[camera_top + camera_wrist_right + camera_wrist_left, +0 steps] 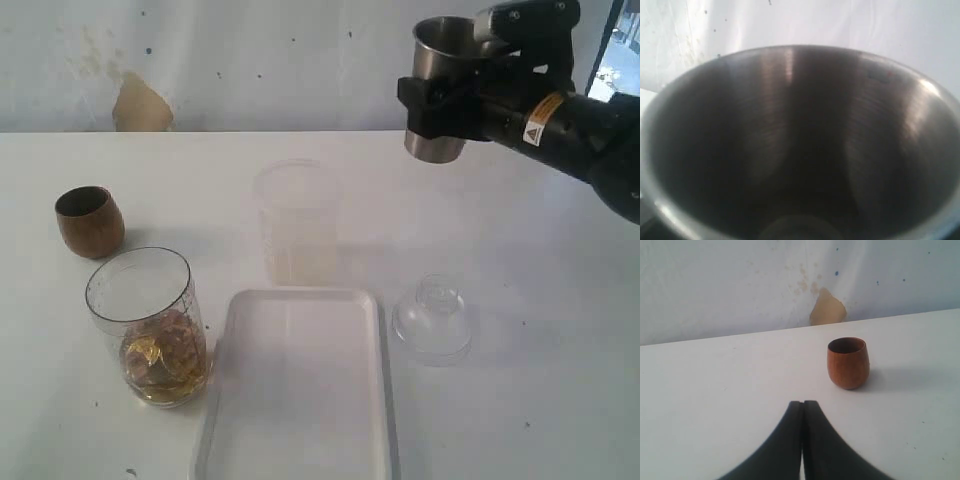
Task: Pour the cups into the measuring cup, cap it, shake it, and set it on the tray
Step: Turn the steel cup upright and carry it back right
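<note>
My right gripper (437,100) is shut on the steel tumbler (440,90) and holds it upright, high above the table at the back right. The tumbler's (800,140) dark inside fills the right wrist view and hides the jaws. The wooden cup (90,221) stands at the far left. In front of it is the clear drinking glass (150,325), with golden-brown pieces in its bottom. The white tray (300,420) lies at the front centre. My left gripper (803,403) is shut on nothing, well above the table and short of the wooden cup (848,362).
A frosted translucent beaker (297,225) stands behind the tray. A clear domed lid (432,320) rests on the table to the right of the tray. A white wall with a tan patch (140,105) runs along the table's back edge.
</note>
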Robot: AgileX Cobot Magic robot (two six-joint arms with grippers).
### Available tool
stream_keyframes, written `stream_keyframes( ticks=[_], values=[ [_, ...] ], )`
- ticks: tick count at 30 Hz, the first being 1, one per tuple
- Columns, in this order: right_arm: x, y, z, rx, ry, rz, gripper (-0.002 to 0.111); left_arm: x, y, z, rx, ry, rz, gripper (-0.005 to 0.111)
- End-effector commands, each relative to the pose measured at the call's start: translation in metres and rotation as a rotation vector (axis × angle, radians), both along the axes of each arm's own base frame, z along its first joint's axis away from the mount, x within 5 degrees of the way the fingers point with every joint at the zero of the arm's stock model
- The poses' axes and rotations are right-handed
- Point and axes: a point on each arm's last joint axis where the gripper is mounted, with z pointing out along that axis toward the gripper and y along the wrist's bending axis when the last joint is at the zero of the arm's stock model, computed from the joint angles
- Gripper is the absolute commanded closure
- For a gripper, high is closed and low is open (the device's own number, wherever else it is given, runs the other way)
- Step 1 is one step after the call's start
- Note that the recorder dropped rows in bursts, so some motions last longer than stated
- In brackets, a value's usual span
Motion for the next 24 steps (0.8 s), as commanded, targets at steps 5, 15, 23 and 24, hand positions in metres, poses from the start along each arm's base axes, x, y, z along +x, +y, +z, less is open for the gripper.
stream_keyframes(
  ticks=[5,15,23,24],
  values=[
    [0.019,-0.011,-0.058,0.027,0.054,0.028,0.108,0.000,0.000,-0.001,-0.002,-0.002,-0.002,0.107],
    [0.032,-0.007,-0.115,-0.008,0.077,0.083,0.108,0.000,0.000,-0.001,-0.002,-0.002,-0.002,0.107],
    [0.032,-0.004,-0.130,-0.018,0.040,0.114,0.108,0.000,0.000,-0.001,-0.002,-0.002,-0.002,0.107],
    [0.032,-0.004,-0.132,-0.021,0.044,0.117,0.108,0.000,0.000,-0.001,-0.002,-0.002,-0.002,0.107]
  ],
)
